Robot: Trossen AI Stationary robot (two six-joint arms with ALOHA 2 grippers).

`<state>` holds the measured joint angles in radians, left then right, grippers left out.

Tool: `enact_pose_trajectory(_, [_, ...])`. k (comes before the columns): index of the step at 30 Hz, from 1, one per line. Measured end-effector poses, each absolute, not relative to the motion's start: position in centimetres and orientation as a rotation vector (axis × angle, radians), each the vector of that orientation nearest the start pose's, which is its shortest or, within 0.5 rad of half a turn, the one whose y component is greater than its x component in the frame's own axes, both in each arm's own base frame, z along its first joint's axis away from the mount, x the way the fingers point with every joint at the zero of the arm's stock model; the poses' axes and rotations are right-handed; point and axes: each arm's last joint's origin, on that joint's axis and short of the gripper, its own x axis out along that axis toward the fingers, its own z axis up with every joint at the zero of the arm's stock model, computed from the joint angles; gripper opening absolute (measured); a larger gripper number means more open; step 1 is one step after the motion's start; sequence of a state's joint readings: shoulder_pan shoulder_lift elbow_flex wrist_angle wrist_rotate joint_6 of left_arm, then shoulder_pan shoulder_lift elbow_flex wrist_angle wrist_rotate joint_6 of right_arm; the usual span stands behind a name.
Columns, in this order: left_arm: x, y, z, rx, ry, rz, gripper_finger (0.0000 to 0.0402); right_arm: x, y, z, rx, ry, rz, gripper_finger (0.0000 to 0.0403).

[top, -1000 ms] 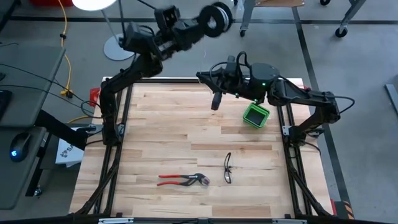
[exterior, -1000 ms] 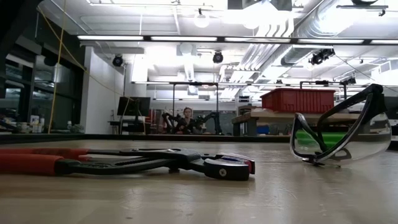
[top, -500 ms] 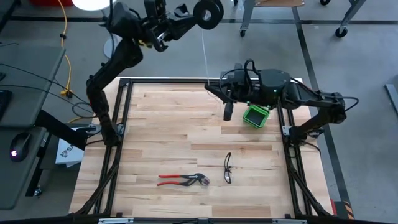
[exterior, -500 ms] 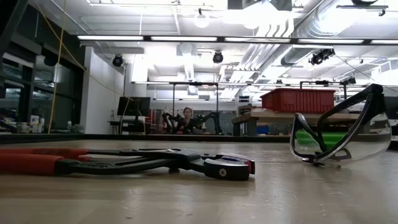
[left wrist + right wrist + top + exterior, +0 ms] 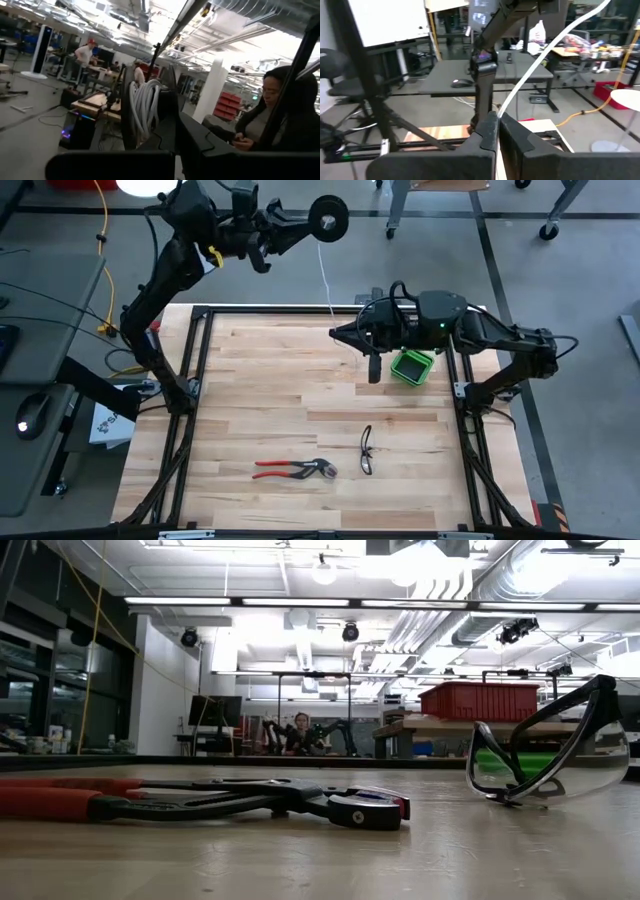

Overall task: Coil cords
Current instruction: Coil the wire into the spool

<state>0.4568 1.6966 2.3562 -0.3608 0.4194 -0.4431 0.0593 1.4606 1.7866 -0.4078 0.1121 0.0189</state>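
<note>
left arm stretched high beyond the table's far edge, left gripper [image 5: 300,222] clamped tight; right arm bent low over the far right side, right gripper [image 5: 374,370] closed, pointing sideways

The cord [image 5: 326,278] is a thin white string, stretched nearly taut through the air beyond the far edge of the worktop [image 5: 260,395], running from a small black round spool [image 5: 327,215] down to the right pincer [image 5: 374,370] over the far right part of the worktop. The spool is held up high off the worktop at the tip of the left pincer [image 5: 305,222], its round face toward the overhead camera, with several white turns wound on it in the left wrist view [image 5: 145,107]. In the right wrist view the cord [image 5: 547,52] rises slantwise from between that pincer's closed fingers [image 5: 487,135].
</note>
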Motion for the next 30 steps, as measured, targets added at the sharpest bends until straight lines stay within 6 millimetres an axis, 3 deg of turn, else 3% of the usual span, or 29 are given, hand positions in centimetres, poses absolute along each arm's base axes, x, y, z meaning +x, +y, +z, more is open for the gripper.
enact_pose_trajectory(7, [25.5, 11.2, 59.2, -0.383, -0.2, -0.005, 0.0, 28.7, 1.4, 49.4, 0.011, 0.132, -0.038, 0.0])
enact_pose_trajectory(14, [23.2, 9.8, 57.0, -0.61, 0.102, 0.027, 0.0, 26.7, 1.3, 50.3, 0.01, 0.123, -0.04, 0.0])
enact_pose_trajectory(21, [23.6, 7.9, 56.0, -0.779, 0.257, -0.095, 0.0, 25.9, 0.1, 50.7, -0.006, 0.109, -0.086, 0.0])
enact_pose_trajectory(30, [24.4, 7.0, 57.0, -0.836, 0.203, -0.234, 0.0, 25.9, -0.6, 50.9, -0.024, 0.095, -0.112, 0.0])
